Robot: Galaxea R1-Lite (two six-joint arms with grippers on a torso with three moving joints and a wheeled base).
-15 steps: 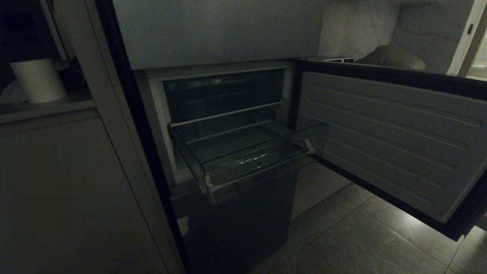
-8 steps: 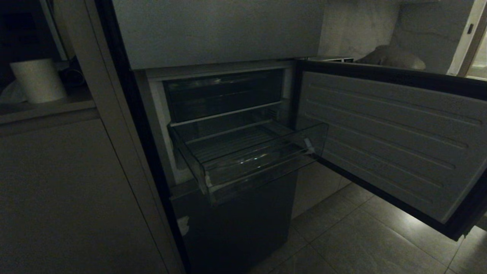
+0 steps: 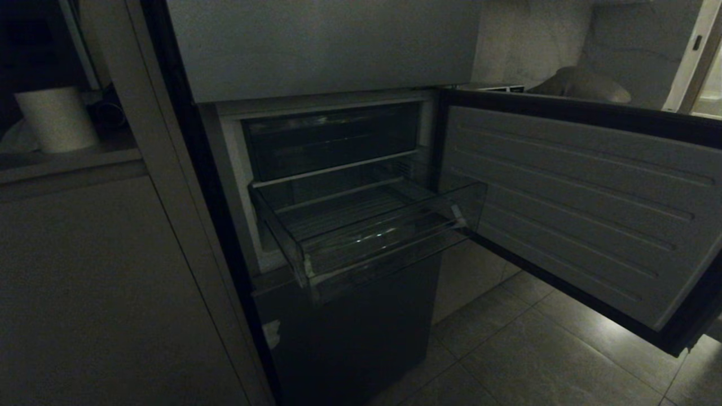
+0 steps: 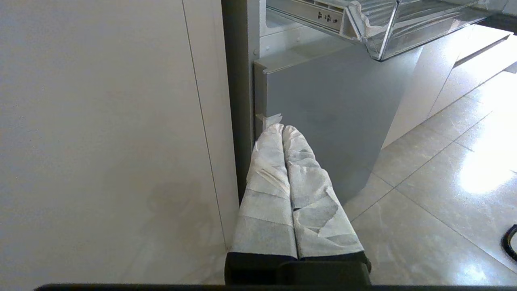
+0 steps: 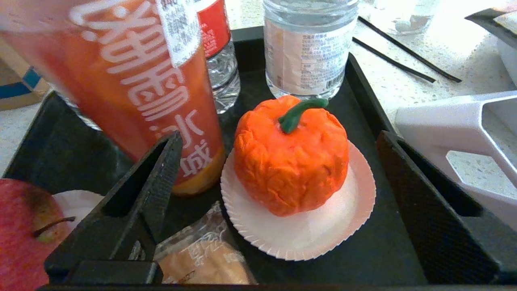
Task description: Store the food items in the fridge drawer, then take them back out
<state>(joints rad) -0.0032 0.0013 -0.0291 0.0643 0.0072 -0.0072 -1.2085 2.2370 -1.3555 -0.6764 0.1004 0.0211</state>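
Right gripper (image 5: 266, 210) spread wide and empty over a tray of food; fridge drawer (image 3: 366, 234) pulled out and bare.

Nearest in the right wrist view, the two black fingers (image 5: 137, 210) straddle an orange pumpkin-shaped item (image 5: 291, 155) on a white paper liner (image 5: 299, 230), centre frame, not touching it. It looks soft and crumbly, probably light, so a gentle pinch across its widest sides, below the green stem, seems safest. A red apple (image 5: 22, 234), lower left, looks firm and smooth. Behind stand an orange drink cup (image 5: 133, 81) and a water bottle (image 5: 309, 48) on the black tray (image 5: 363, 93). The left gripper (image 4: 282, 131), pressed shut and empty, hangs beside the fridge's lower door.
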